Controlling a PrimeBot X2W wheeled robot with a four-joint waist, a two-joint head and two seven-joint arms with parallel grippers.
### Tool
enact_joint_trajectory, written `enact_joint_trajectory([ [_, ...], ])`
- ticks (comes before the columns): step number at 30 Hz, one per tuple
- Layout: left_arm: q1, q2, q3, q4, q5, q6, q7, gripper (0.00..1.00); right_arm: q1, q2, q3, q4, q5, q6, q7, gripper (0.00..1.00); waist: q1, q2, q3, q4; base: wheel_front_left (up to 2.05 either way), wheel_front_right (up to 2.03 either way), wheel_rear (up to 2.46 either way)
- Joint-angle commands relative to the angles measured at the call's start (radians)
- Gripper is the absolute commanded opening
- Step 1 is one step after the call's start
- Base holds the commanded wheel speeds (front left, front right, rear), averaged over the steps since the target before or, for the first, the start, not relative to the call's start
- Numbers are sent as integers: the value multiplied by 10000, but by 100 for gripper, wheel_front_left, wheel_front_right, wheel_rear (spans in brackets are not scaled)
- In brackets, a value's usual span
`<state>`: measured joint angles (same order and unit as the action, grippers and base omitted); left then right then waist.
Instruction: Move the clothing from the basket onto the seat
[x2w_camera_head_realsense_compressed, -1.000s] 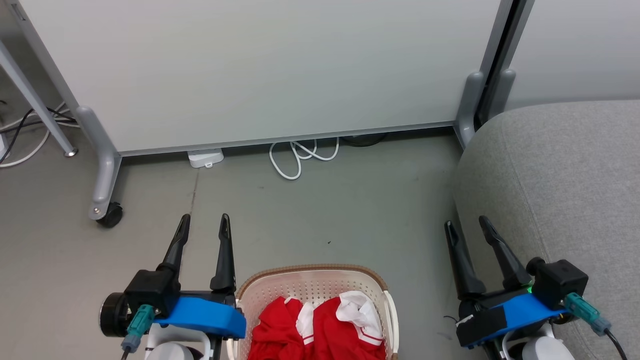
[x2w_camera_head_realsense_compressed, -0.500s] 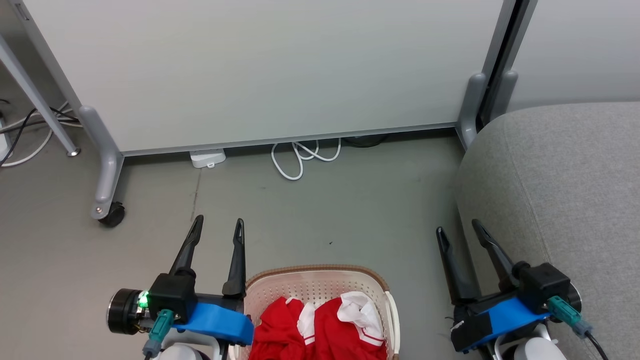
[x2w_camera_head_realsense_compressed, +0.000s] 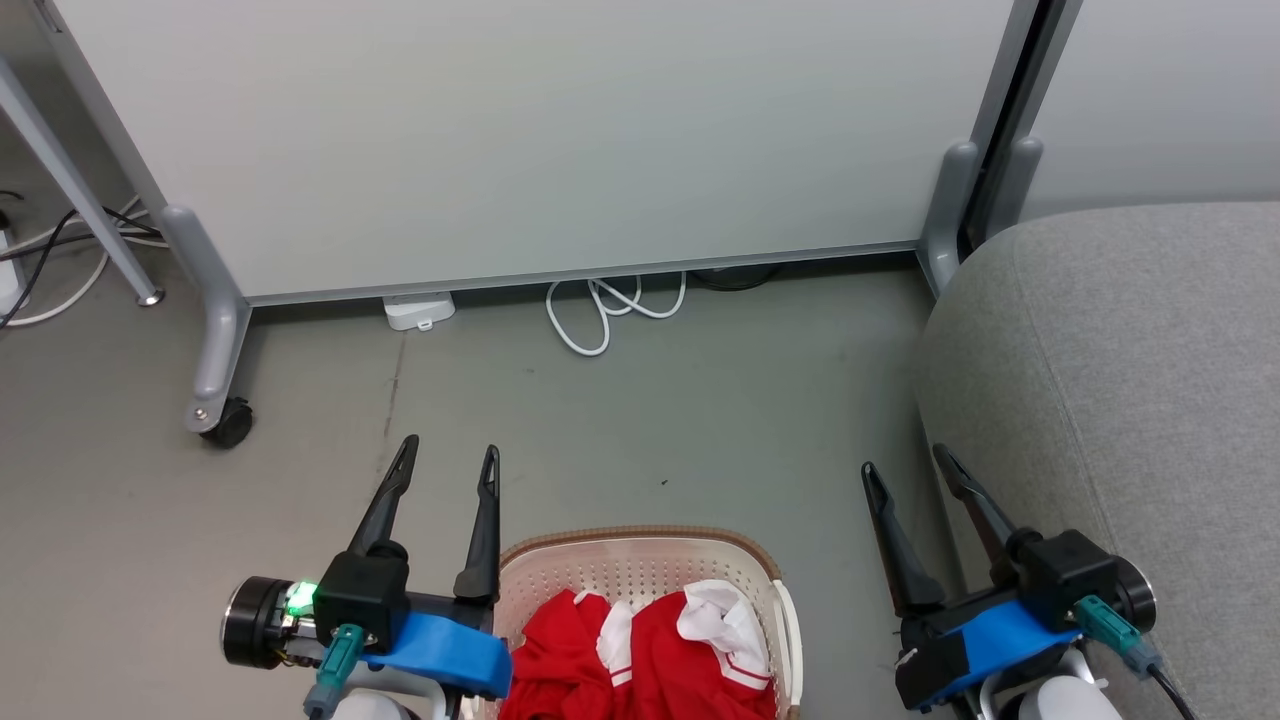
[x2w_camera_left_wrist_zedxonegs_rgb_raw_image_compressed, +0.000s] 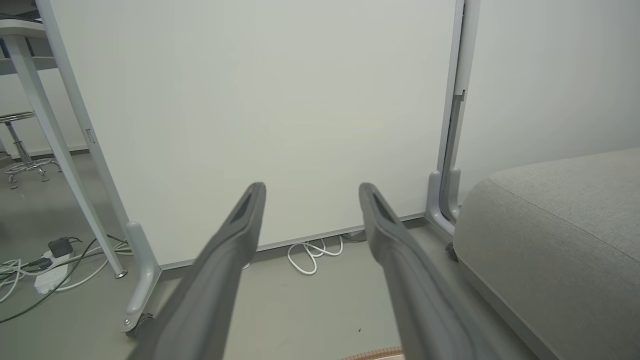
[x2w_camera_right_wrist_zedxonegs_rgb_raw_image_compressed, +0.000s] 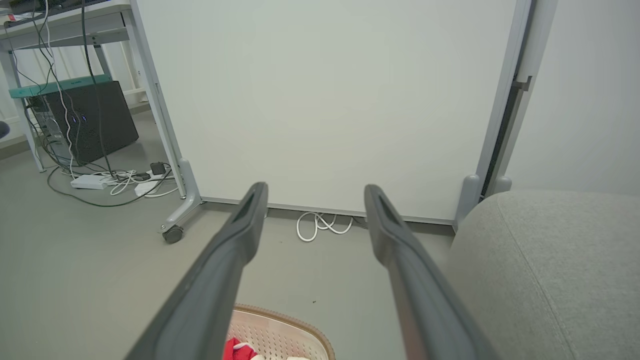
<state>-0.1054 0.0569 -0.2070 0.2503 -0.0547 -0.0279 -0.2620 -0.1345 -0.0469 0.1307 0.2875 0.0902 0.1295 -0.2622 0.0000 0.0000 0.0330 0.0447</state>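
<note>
The basket (x2w_camera_head_realsense_compressed: 640, 537) stands on the grey floor (x2w_camera_head_realsense_compressed: 700, 420) nearest the robot, between its two arms. Its brown woven-look rim and perforated cream wall are visible. The clothing (x2w_camera_head_realsense_compressed: 640, 665) lies inside the basket as bunched red fabric with white trim and covers the visible part of the interior. The left gripper (x2w_camera_head_realsense_compressed: 449, 447) hangs just beside the basket's left side, its two long dark fingers spread apart and empty. The right gripper (x2w_camera_head_realsense_compressed: 904, 460) hangs to the right of the basket, clear of it and close to the near edge of the seat (x2w_camera_head_realsense_compressed: 1130, 380). Its fingers are likewise spread and hold nothing. Neither gripper touches the clothing. The seat is light grey upholstery with a rounded corner and occupies the right side of the area, well apart from the basket. Beyond the grippers lies open floor. At its far edge a white cable (x2w_camera_head_realsense_compressed: 600, 310) lies coiled beside a small white box (x2w_camera_head_realsense_compressed: 418, 311). Both sit at the foot of a pale partition panel (x2w_camera_head_realsense_compressed: 520, 140). The panel's grey leg ends in a black caster (x2w_camera_head_realsense_compressed: 228, 425) on the left.
</note>
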Motion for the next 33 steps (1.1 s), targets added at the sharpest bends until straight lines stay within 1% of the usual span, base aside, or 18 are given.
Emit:
enact_joint_trajectory([
  [1, -98, 3, 47, 52, -54, -60, -44, 100, -97, -62, 7, 77, 42, 22, -40, 100, 0, 0, -4, -7, 0, 0, 0],
  [17, -114, -43, 142, 169, -124, -95, -39, 100, -127, -53, -369, 273, 432, 14, -40, 100, 0, 0, -50, -23, 0, 0, 0],
  [33, -104, -60, 210, 167, -95, -178, -39, 100, -142, -52, -349, 245, 508, 14, -40, 100, 0, 0, -2, -55, 0, 0, 0],
])
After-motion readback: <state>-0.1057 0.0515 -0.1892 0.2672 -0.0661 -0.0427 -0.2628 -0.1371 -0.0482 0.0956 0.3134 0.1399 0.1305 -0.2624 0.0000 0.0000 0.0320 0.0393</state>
